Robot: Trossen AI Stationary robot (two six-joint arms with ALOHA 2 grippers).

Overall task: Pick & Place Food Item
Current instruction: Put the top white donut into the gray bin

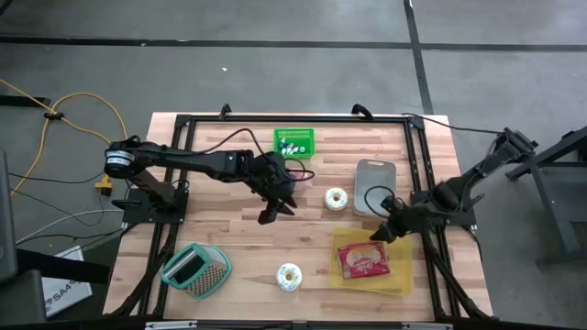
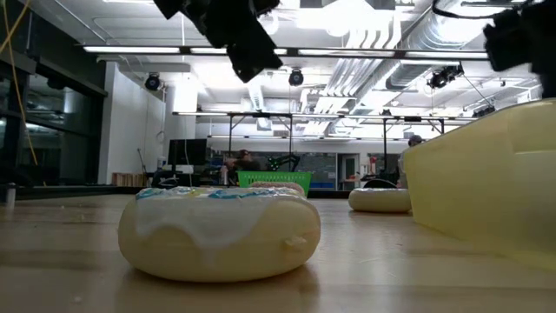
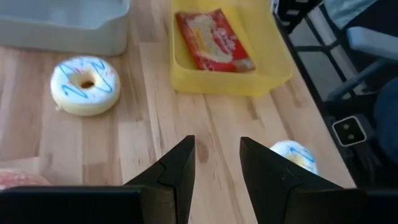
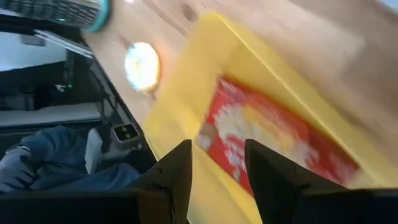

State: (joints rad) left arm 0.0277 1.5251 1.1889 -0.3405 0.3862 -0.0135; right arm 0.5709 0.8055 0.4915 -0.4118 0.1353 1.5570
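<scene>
A red food packet (image 1: 364, 259) lies flat in a yellow tray (image 1: 396, 275) at the near right of the table. One white donut with blue icing (image 1: 337, 197) rests on the wood mid-table, and another (image 1: 290, 277) lies near the front edge. My left gripper (image 1: 275, 209) hovers open above mid-table, left of the first donut (image 3: 85, 85), with nothing between its fingers (image 3: 180, 168). My right gripper (image 1: 379, 235) hangs open over the tray's far edge, pointing down at the packet (image 4: 267, 134), clear of it.
A green basket (image 1: 294, 142) stands at the far middle and a grey container (image 1: 374, 172) at the far right. A teal and grey grater (image 1: 195, 269) lies at the near left. Black frame rails (image 1: 431, 266) run along the table's sides. Bare wood lies between the donuts.
</scene>
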